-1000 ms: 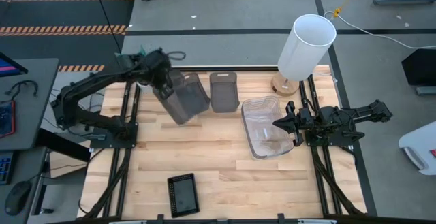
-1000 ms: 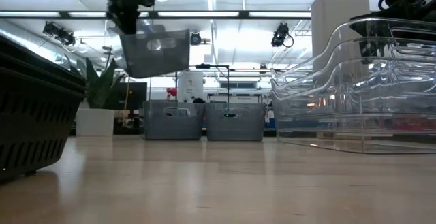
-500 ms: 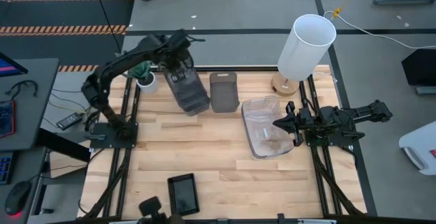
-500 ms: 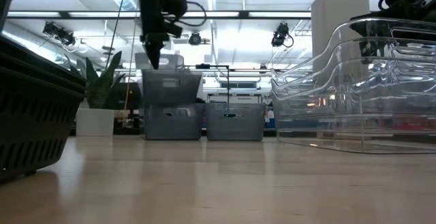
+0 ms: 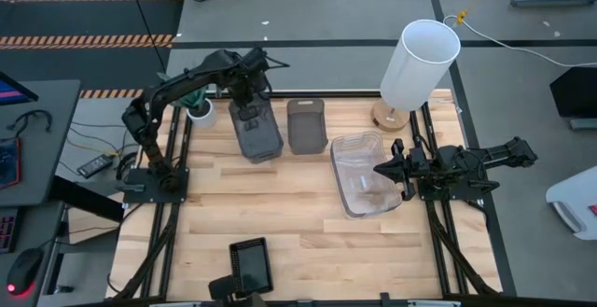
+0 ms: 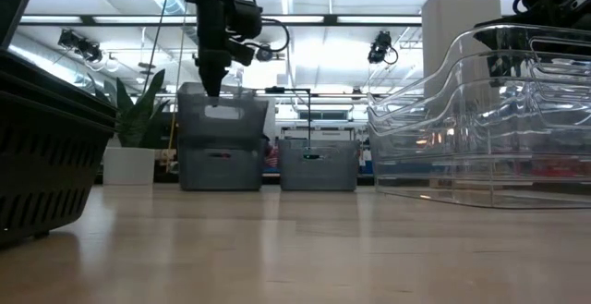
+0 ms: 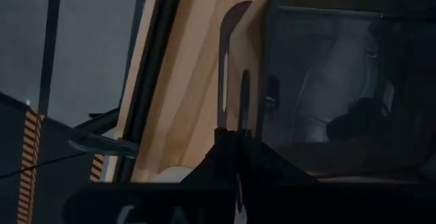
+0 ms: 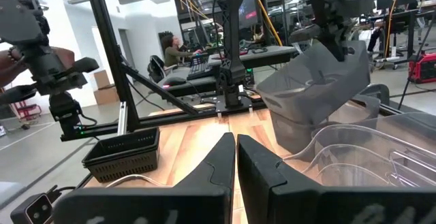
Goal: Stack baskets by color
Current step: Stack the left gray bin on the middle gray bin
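My left gripper is shut on a smoky grey basket at the table's far side. That basket stands in the top of a second grey basket that rests on the table. A third grey basket stands just to the right. A stack of clear baskets lies right of centre. My right gripper hangs shut and level above the stack's right side. A black mesh basket sits at the near edge. My left gripper pinches the far short wall of the grey basket at its rim, one finger inside and one outside. The fingers come from above, pointing steeply down. The basket hangs open side up, its lower part inside the grey basket beneath.
A tall white cylinder stands at the far right corner. A small white plant pot stands at the far left, close to my left arm. Bare wood lies across the table's middle and near right.
My left gripper has carried the grey basket toward the table's far edge and right, and down. The wrist has rolled. The basket, tilted and high a second ago, still hangs tilted and has sunk into the grey basket below.
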You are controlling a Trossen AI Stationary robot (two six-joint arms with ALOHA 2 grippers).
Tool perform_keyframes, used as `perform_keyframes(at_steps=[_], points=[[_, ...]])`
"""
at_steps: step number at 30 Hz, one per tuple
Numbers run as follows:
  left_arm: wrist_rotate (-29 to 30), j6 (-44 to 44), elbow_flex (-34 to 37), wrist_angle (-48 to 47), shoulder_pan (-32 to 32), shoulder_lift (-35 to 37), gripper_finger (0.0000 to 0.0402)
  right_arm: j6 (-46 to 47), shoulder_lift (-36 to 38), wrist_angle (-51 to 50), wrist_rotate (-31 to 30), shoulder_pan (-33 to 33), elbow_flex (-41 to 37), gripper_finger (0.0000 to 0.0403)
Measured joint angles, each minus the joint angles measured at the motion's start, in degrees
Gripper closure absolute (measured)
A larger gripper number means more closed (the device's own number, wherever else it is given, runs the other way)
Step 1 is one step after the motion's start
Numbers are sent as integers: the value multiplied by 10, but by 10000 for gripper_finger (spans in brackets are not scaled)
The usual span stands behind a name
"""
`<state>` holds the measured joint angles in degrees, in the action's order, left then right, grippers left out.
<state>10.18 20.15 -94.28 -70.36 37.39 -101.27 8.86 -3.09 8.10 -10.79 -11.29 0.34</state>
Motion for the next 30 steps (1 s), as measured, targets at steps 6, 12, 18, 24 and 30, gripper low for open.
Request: perform_keyframes(at_steps=[6, 12, 18, 24, 30], points=[[-27, -10, 0, -21, -11, 0, 398, 0, 0, 0, 0, 0, 0, 380], [-64, -34, 0, -39, -23, 0, 398, 0, 0, 0, 0, 0, 0, 380], [-66, -41, 0, -50, -45, 0, 398, 0, 0, 0, 0, 0, 0, 380], [-65, -48, 0, -50, -52, 0, 398, 0, 0, 0, 0, 0, 0, 380], [-65, -48, 0, -64, -52, 0, 398, 0, 0, 0, 0, 0, 0, 380]])
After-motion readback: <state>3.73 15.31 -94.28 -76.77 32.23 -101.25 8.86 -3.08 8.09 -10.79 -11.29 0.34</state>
